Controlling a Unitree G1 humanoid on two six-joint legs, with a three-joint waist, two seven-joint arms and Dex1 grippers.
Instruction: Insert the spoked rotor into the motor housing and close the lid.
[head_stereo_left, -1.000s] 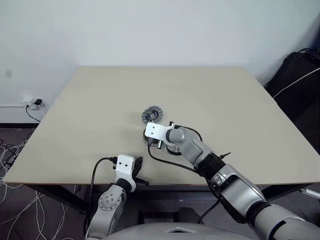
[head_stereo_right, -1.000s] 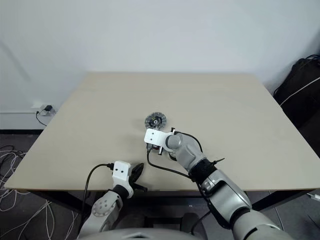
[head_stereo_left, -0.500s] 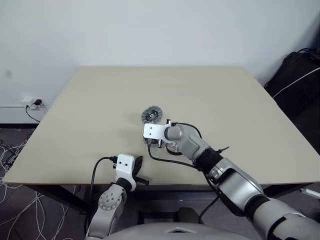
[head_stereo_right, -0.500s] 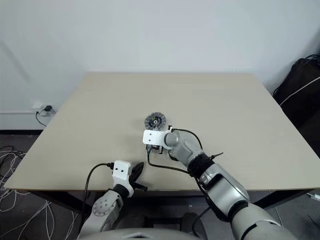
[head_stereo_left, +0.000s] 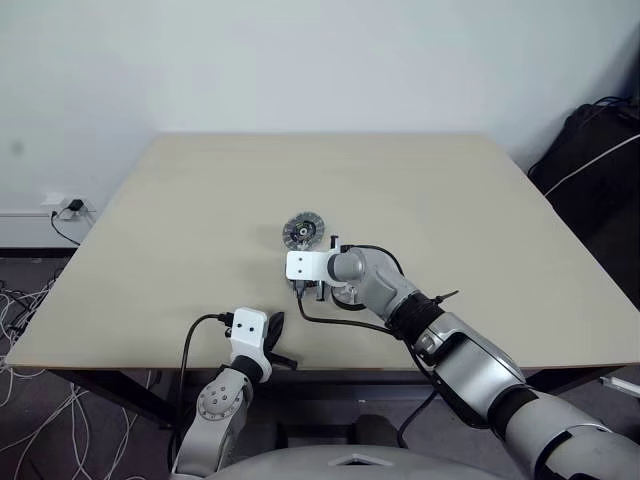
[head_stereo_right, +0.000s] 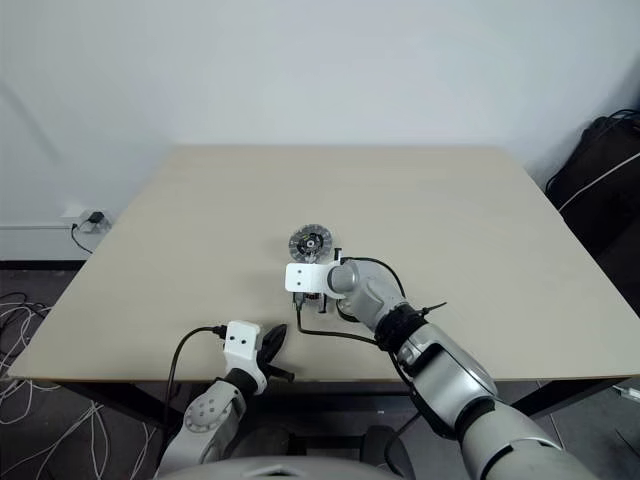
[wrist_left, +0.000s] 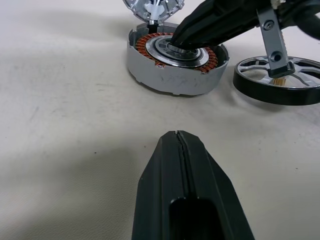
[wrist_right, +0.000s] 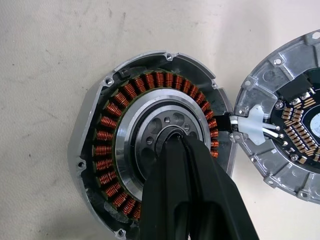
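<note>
- The table (head_stereo_left: 180, 220), a plain beige top, carries everything; its far edge runs along a pale wall and the work sits a little nearer the near edge than the middle.
- The right gripper (wrist_right: 172, 142) reaches in from the near-right corner, pointing down and toward the left edge. Its two black fingers are pressed together, and their tips rest in the central bore of the motor housing, clamped on nothing that shows.
- The left gripper (wrist_left: 176, 136) hangs just over the near edge, left of centre, well apart from the parts. Its fingers are closed flat against each other with nothing between them.
- The motor housing (wrist_left: 176, 62) lies flat on the table, open face up: a silvery shell around a ring of copper-brown windings and a bright metal centre (the right arm covers most of it in the head views).
- The lid (head_stereo_left: 303, 230) is toward the far edge from the housing, touching its rim. It is a silvery round disc with a dark centre, joined to the housing by a short white-sleeved lead (wrist_right: 252, 125).
- The spoked rotor (wrist_left: 280, 80) lies flat on the table just beside the housing, on the side toward the right edge, with a narrow gap between them: a dark rim with thin pale spokes.
</note>
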